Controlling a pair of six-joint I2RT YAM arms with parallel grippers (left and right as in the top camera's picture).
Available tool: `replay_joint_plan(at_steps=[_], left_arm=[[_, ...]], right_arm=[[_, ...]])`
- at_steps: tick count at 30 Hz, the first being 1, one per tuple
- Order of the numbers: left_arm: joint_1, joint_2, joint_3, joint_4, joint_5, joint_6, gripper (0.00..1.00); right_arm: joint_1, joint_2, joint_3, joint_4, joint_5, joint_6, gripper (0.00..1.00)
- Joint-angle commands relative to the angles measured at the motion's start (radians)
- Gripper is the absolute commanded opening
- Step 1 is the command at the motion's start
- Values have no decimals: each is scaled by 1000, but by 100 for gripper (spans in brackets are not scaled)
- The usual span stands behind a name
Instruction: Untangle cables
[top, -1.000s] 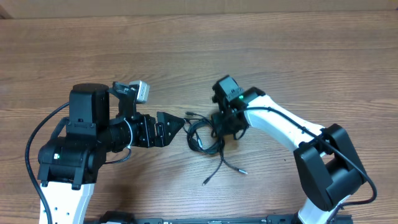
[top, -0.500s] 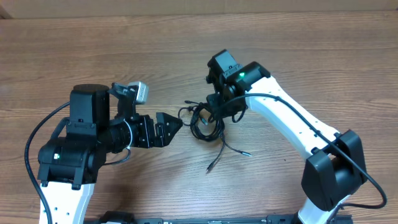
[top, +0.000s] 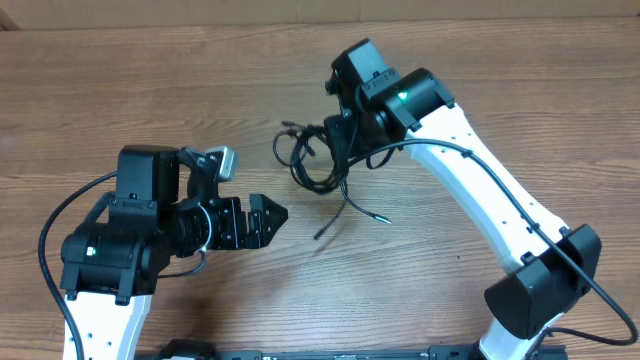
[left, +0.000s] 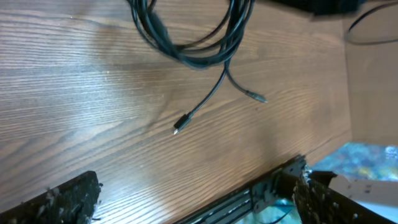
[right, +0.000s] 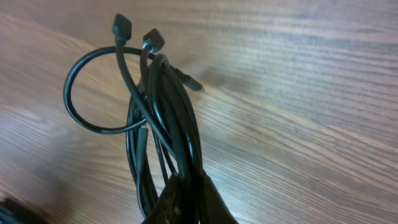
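A bundle of thin black cables (top: 312, 160) hangs as loose loops at the table's middle, with two plug ends trailing toward the front (top: 350, 212). My right gripper (top: 345, 150) is shut on the bundle and holds it up; in the right wrist view the cables (right: 165, 118) rise from the closed fingers (right: 189, 199), plugs at the top. My left gripper (top: 268, 218) is open and empty, to the lower left of the bundle. In the left wrist view its fingers (left: 193, 199) spread wide, with the cables (left: 193, 43) ahead of them.
The wooden table (top: 500, 80) stretches all round. Its front edge with a metal rail (left: 267, 186) shows in the left wrist view. Both arm bases sit at the front corners.
My right gripper has lifted the cable bundle and carried it away from the front, toward the back left. The trailing plug ends followed. My left gripper has drawn back and down a little.
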Motion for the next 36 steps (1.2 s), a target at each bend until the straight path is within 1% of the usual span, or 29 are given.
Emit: replay_joint_plan(at_steps=[1, 4, 7, 8, 11, 12, 13, 15, 20, 23, 24, 27, 31, 32, 36], left_arm=[[-7, 0, -3, -10, -13, 139, 100], [-7, 0, -3, -6, -30, 248, 100], [-7, 0, -3, 15, -57, 259, 100], [-7, 0, -3, 21, -57, 238, 100], [-7, 0, -3, 31, -72, 119, 100], [-7, 0, -3, 29, -101, 45, 100], [-7, 0, -3, 23, -147, -83, 100], [-7, 0, -3, 20, -171, -189, 99], [-7, 0, -3, 42, -171, -391, 96], [-7, 0, -3, 47, -171, -486, 93], [-7, 0, -3, 47, -172, -520, 90], [-7, 1, -3, 49, -182, -592, 88], [-7, 1, -3, 67, -189, -676, 82], [-7, 1, -3, 74, -188, -685, 80], [-7, 1, -3, 87, -188, -707, 65]], right_arm=[[3, -45, 80, -2, -19, 93, 4], [10, -66, 110, -2, -47, 156, 4], [20, -94, 124, -1, -54, 218, 4], [23, -105, 124, 2, -54, 232, 4], [26, -145, 124, 13, -54, 255, 4], [26, -157, 124, 16, -54, 259, 4], [26, -174, 124, 19, -54, 266, 4], [27, -198, 124, 22, -56, 287, 4], [48, -251, 124, 29, -84, 287, 4], [68, -267, 124, 28, -84, 287, 4], [77, -271, 124, 28, -84, 287, 4], [105, -274, 124, 28, -84, 286, 4], [125, -274, 123, 29, -84, 286, 4], [126, -274, 123, 28, -84, 286, 4], [126, -274, 123, 12, -84, 286, 4]])
